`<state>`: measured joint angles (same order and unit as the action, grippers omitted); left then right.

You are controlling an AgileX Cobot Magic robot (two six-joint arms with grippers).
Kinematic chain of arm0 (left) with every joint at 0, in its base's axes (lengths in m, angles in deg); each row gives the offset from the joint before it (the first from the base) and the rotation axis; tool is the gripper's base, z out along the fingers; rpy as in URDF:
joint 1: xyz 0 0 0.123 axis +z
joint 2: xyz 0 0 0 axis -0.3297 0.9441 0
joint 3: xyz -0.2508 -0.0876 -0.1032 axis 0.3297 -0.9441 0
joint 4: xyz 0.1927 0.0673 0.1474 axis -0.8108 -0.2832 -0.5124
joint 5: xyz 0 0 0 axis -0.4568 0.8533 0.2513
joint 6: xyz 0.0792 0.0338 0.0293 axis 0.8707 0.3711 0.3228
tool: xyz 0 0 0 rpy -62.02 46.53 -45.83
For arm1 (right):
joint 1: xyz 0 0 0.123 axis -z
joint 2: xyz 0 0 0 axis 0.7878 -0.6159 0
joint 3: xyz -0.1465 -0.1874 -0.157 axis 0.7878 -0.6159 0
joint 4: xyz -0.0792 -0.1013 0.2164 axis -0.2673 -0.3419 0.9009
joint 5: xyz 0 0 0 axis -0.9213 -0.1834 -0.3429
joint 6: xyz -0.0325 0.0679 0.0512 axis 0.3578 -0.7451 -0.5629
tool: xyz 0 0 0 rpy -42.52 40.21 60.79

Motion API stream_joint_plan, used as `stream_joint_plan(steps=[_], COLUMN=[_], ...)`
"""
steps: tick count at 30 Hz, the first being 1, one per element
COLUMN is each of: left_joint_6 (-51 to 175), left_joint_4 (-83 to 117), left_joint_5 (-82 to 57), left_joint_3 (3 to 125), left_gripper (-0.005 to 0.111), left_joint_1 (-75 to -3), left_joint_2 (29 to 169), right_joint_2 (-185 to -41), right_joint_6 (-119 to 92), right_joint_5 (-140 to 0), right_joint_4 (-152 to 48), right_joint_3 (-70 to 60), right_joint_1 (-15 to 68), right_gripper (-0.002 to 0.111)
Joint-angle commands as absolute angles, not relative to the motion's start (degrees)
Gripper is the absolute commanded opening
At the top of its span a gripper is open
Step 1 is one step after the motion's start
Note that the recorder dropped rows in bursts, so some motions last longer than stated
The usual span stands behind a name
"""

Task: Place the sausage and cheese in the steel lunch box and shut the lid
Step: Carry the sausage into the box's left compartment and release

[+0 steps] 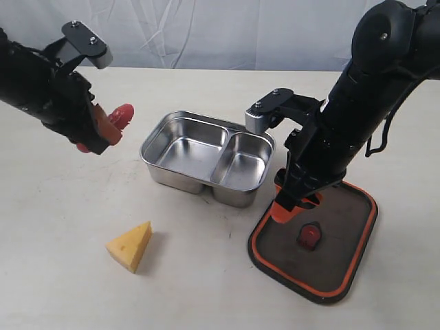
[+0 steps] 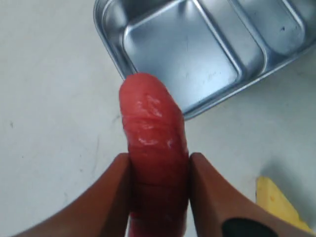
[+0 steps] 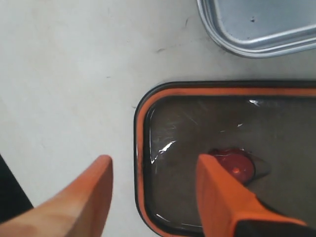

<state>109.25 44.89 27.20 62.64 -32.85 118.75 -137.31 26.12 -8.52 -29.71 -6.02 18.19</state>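
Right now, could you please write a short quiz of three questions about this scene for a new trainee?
1. True or false: the left gripper is shut on the sausage.
2. Fill the gap: the open right gripper hangs above the rim of the ____.
3. Where is the cheese relative to the steel lunch box? A) inside it; B) on the table, apart from it; C) under it.

Key: 1 true. 2 lid. 3 B.
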Motion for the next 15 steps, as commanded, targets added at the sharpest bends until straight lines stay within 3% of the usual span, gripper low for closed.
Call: stream_joint_plan(steps=[1, 9, 15], left_joint_6=[112.9, 113.0, 112.3], left_joint_4=[50.6, 51.0, 53.3], left_joint_5=[26.1, 19.4, 17.9], left_joint_3=[67.2, 72.7, 76.2], left_gripper=[0.0, 0.0, 0.0], left_joint_1=[-33.2, -40.3, -41.8], left_joint_2=[123.1, 130.8, 136.6], right_joint_2=[-136.8, -136.8, -136.8], right_joint_6=[26.4, 26.4, 26.4], right_joint_5=[-8.6, -7.7, -5.3], right_joint_4=[-30.1, -30.1, -30.1], right_joint_3=[-5.8, -5.8, -5.8], right_joint_1=[18.2, 18.2, 18.2], right_gripper=[0.05, 0.05, 0.05])
